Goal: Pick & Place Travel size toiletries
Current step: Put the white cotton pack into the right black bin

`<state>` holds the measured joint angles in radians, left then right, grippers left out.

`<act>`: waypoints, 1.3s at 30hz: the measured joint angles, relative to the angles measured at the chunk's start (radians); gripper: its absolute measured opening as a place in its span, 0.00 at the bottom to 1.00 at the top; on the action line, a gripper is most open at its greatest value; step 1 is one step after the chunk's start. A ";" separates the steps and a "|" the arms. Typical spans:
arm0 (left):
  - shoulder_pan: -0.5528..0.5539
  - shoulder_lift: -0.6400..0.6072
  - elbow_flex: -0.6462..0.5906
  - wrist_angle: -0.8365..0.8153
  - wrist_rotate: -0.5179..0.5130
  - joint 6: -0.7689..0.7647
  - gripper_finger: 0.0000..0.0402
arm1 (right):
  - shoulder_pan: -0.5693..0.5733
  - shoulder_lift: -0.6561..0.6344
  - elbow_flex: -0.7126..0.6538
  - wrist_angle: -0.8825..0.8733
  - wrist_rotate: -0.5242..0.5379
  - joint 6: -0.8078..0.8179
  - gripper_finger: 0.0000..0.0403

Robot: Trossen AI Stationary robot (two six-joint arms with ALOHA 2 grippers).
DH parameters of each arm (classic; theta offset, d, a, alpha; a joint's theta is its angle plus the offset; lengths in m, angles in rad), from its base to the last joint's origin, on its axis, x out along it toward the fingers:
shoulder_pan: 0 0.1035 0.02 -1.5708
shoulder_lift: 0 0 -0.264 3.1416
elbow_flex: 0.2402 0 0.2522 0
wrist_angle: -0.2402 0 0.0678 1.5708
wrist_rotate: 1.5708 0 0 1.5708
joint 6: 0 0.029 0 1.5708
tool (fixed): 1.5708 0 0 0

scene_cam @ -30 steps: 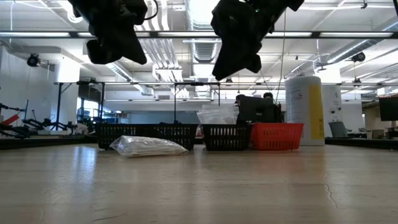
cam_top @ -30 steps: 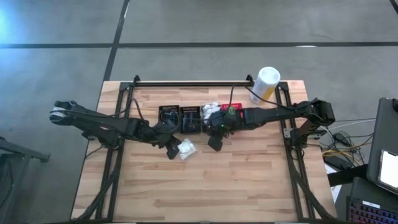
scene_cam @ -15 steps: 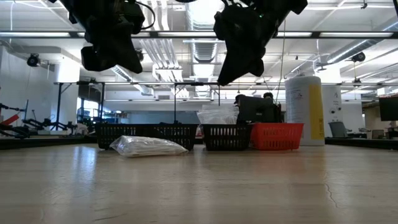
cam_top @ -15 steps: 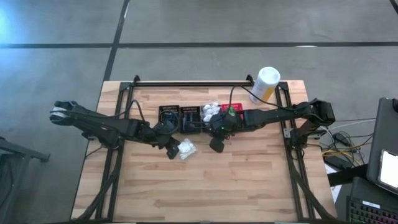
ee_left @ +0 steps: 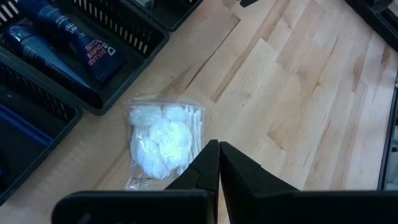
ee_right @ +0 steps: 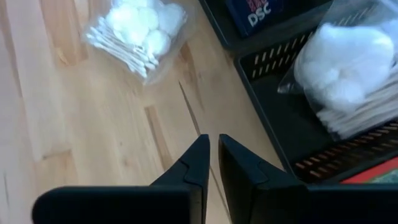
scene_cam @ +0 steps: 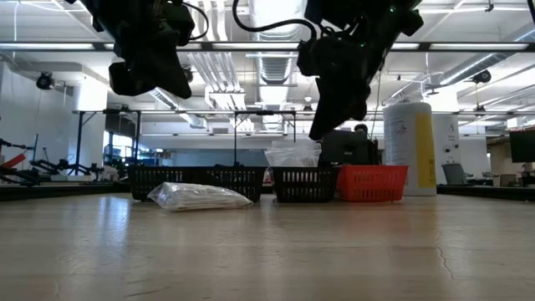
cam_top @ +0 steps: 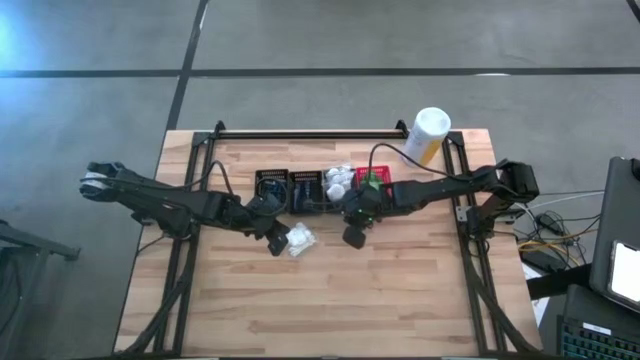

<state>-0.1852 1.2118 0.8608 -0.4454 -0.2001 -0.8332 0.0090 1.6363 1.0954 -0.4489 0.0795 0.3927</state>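
Observation:
A clear bag of white puffy bundles [cam_top: 300,238] lies flat on the wooden table, also seen in the left wrist view [ee_left: 161,142] and the right wrist view [ee_right: 137,28]. My left gripper [ee_left: 217,146] hangs shut just above and beside it, on its left [cam_top: 277,243]. A second white bundle [ee_right: 348,68] rests in a black mesh basket [ee_right: 261,62]. My right gripper [ee_right: 212,140] hovers over bare table in front of that basket [cam_top: 352,238], its fingers nearly together with nothing between them. Dark blue tubes [ee_left: 62,37] lie in another black basket.
A row of small black baskets [cam_top: 305,188] and a red one [scene_cam: 372,182] stands across the table's middle. A tall white-and-yellow canister [cam_top: 426,135] stands at the far right. Bare wood lies toward the near edge.
My right gripper has sunk and come a little toward the table's near edge, away from the baskets. The bag on the table has stayed where it was.

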 joint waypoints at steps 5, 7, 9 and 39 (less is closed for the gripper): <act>0.000 0.000 0.000 0.000 0.000 0.000 0.04 | 0.000 0.000 -0.026 0.012 0.000 0.000 0.10; 0.000 0.000 0.000 0.000 0.000 0.000 0.04 | 0.000 0.000 -0.030 0.016 0.000 -0.001 0.11; 0.000 0.000 0.000 0.000 0.000 -0.001 0.04 | 0.000 0.000 -0.036 0.019 0.000 -0.003 0.12; -0.001 0.000 0.000 0.000 -0.007 -0.001 0.04 | 0.000 0.000 -0.105 0.048 0.001 -0.030 0.11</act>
<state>-0.1860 1.2114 0.8612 -0.4456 -0.2073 -0.8337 0.0086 1.6363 0.9905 -0.4011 0.0803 0.3626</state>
